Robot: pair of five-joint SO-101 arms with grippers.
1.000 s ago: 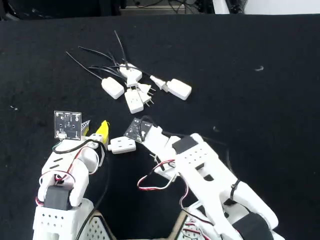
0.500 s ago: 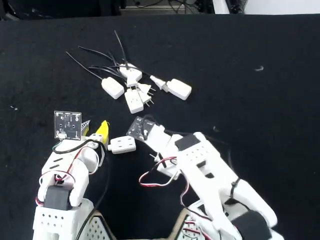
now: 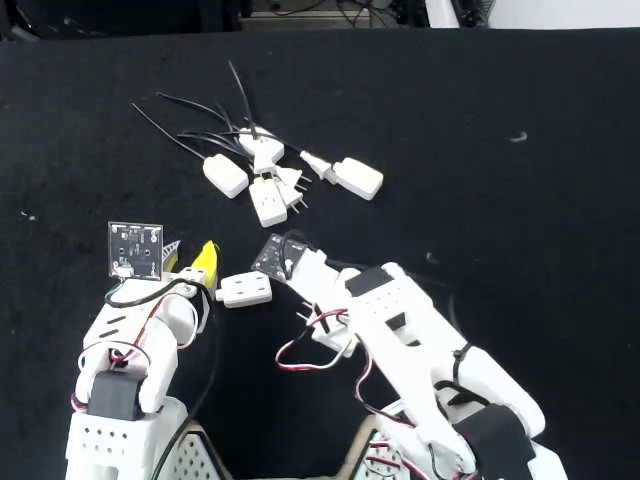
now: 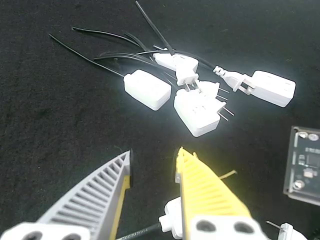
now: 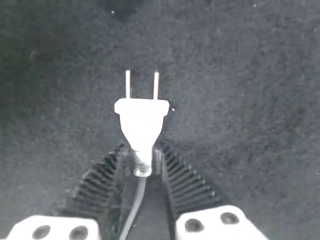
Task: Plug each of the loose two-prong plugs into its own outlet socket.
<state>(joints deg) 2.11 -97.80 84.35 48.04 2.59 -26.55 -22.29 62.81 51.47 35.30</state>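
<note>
My right gripper is shut on the tail of a white two-prong plug, whose prongs point away over the black mat. From above, this plug sits under the right arm, just right of a lone white outlet socket. My left gripper is open beside that socket, its yellow finger nearest to it. Farther off lies a cluster of sockets and loose plugs with black leads. The left wrist view shows the same cluster beyond my open left gripper.
The black mat has free room to the right and far left. One socket with a plug at its end lies at the cluster's right. The right arm's camera board stands close to the lone socket.
The right arm has come down slightly and its gripper has closed on the plug. The left arm and the cluster have not moved.
</note>
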